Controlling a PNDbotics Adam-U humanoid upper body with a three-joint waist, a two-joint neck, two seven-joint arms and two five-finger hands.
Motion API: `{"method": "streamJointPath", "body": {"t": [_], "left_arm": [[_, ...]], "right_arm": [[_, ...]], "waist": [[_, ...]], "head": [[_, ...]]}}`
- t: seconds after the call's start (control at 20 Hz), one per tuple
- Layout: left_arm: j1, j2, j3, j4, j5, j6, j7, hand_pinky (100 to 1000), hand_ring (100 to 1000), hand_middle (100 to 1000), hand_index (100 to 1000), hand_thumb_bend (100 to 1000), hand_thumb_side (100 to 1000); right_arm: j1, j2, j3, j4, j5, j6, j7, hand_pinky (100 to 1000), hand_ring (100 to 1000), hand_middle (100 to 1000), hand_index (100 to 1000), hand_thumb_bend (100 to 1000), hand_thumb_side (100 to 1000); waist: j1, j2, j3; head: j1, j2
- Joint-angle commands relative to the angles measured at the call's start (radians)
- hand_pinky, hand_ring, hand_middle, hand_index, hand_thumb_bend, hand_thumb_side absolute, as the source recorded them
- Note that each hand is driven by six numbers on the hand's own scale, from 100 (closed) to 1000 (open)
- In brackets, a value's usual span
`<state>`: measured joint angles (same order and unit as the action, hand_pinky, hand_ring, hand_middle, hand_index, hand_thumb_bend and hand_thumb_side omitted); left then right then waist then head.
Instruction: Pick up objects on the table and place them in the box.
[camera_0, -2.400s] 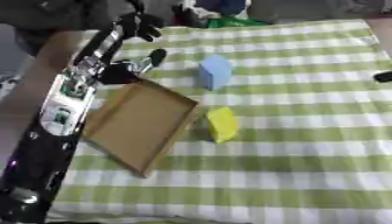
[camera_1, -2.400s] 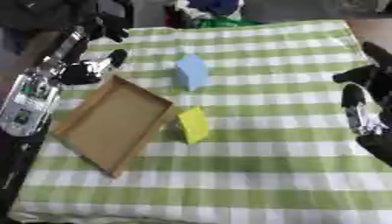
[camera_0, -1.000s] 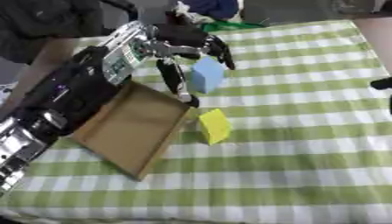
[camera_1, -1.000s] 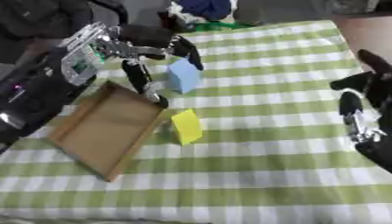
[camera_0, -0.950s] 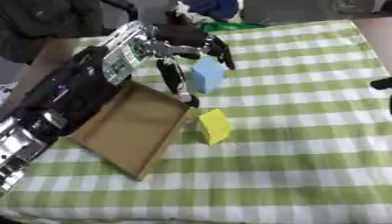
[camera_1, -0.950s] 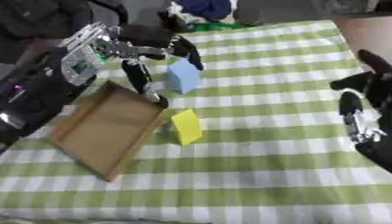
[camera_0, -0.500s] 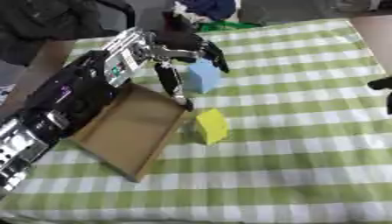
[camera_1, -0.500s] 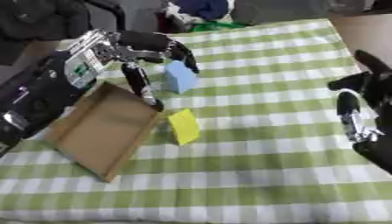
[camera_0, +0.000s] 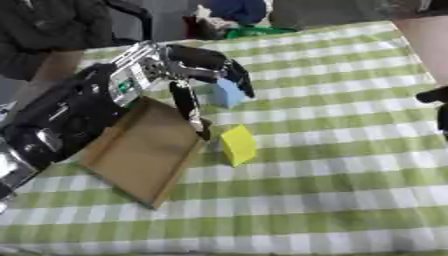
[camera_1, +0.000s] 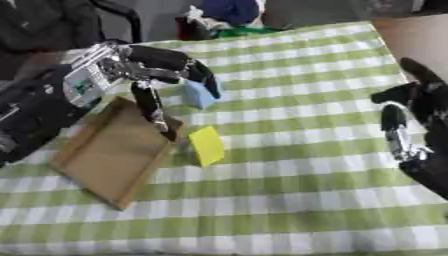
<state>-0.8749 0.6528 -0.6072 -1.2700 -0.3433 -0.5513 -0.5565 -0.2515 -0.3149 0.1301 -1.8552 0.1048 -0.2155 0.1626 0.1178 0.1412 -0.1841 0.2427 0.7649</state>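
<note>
While the left hand (camera_0: 188, 67) is spread over the blue block (camera_0: 227, 92), fingers arched above it and thumb pointing down at the box (camera_0: 140, 150) rim, nothing is gripped. Beside the box lies the yellow block (camera_0: 237, 145); open cloth (camera_0: 350, 165) is left rightward. The hand was farther back 2.4 s ago. The right hand (camera_1: 411, 125) is held open at the right edge.

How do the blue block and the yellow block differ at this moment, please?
The blue block is pale blue and sits farther back, with the left hand reaching over it; the yellow block is nearer, beside the box corner, with no hand on it. Both rest on the checked cloth, outside the box.
</note>
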Motion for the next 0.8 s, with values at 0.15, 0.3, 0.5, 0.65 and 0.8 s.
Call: {"method": "streamJointPath", "body": {"t": [0.15, 0.3, 0.5, 0.65, 0.8], "left_arm": [[0.012, 0.040, -0.017, -0.038, 0.028, -0.356, -0.350, 801, 791, 745, 859, 726, 194], [0.027, 0.028, -0.027, -0.039, 0.023, -0.356, -0.350, 800, 793, 746, 859, 721, 195], [0.036, 0.007, -0.028, -0.036, 0.010, -0.356, -0.350, 804, 799, 750, 860, 714, 194], [0.034, -0.009, -0.018, -0.041, -0.004, -0.356, -0.350, 810, 803, 754, 861, 704, 192], [0.030, -0.023, -0.013, -0.047, -0.020, -0.356, -0.350, 814, 808, 760, 865, 693, 186]], "right_arm": [[-0.008, -0.018, 0.001, -0.006, 0.006, -0.003, 0.004, 878, 744, 621, 1000, 100, 546], [-0.009, -0.018, 0.001, -0.006, 0.006, -0.003, 0.004, 878, 744, 621, 1000, 100, 547], [-0.011, -0.017, 0.001, -0.006, 0.006, -0.003, 0.005, 878, 744, 621, 1000, 100, 546], [-0.012, -0.016, 0.001, -0.006, 0.005, -0.003, 0.005, 878, 744, 621, 1000, 100, 546], [-0.014, -0.015, 0.002, -0.007, 0.005, -0.004, 0.006, 878, 744, 621, 1000, 100, 546]], "waist": [[-0.002, -0.017, 0.002], [-0.002, -0.015, -0.002], [-0.003, -0.012, -0.008], [-0.005, -0.010, -0.010], [-0.006, -0.008, -0.013]], "head": [[-0.004, 0.005], [-0.004, 0.005], [-0.005, 0.005], [-0.005, 0.005], [-0.004, 0.005]]}}
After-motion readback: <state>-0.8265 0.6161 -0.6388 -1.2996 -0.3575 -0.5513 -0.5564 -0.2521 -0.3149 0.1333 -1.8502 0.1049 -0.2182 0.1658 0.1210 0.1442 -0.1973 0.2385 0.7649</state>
